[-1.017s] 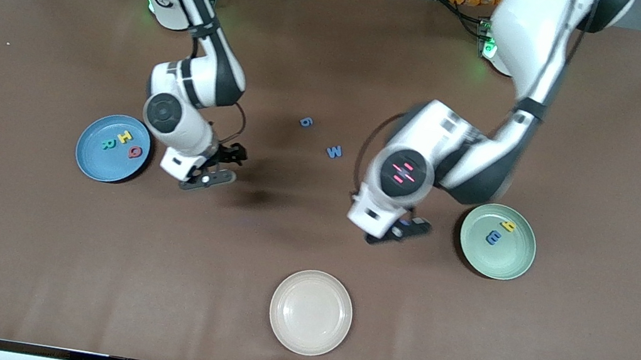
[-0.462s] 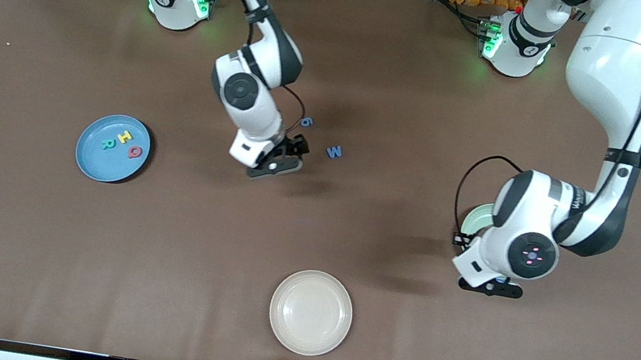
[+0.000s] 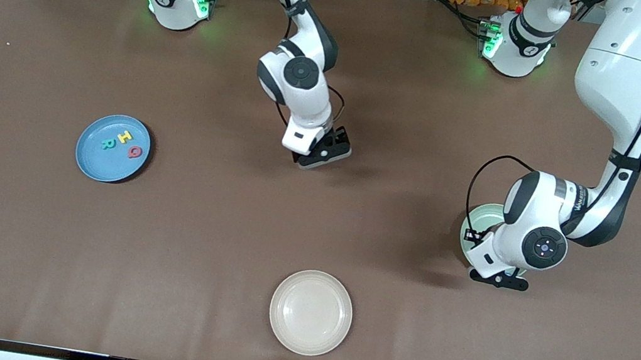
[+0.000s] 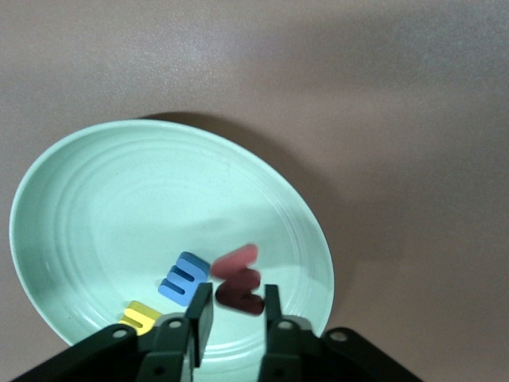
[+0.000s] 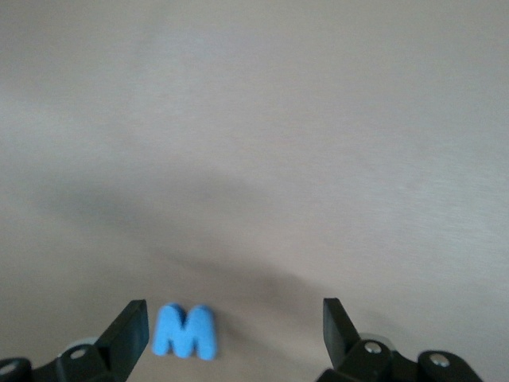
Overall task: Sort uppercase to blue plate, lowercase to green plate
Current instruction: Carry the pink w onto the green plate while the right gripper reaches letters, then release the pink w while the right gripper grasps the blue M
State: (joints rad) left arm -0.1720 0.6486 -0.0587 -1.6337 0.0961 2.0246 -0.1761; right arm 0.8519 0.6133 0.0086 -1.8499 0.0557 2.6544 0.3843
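My right gripper (image 3: 325, 154) is open and low over the blue W (image 5: 184, 331), which lies on the table between its fingers, close to one of them. The W and the blue g are hidden in the front view. My left gripper (image 3: 500, 279) is open over the left part of the green plate (image 3: 471, 224). In the left wrist view the green plate (image 4: 119, 207) holds the yellow y (image 4: 140, 316), the periwinkle e (image 4: 184, 278) and a blurred red w (image 4: 238, 284) just past my fingertips. The blue plate (image 3: 100, 166) holds the H (image 3: 124, 136), R (image 3: 108, 144) and Q (image 3: 135, 152).
A cream-pink plate (image 3: 310, 312) lies by the table's near edge, midway between the two ends. The left arm covers most of the green plate in the front view.
My right gripper moved from beside the blue plate to over the blue W. My left gripper swung to the green plate, and the red w now shows in it.
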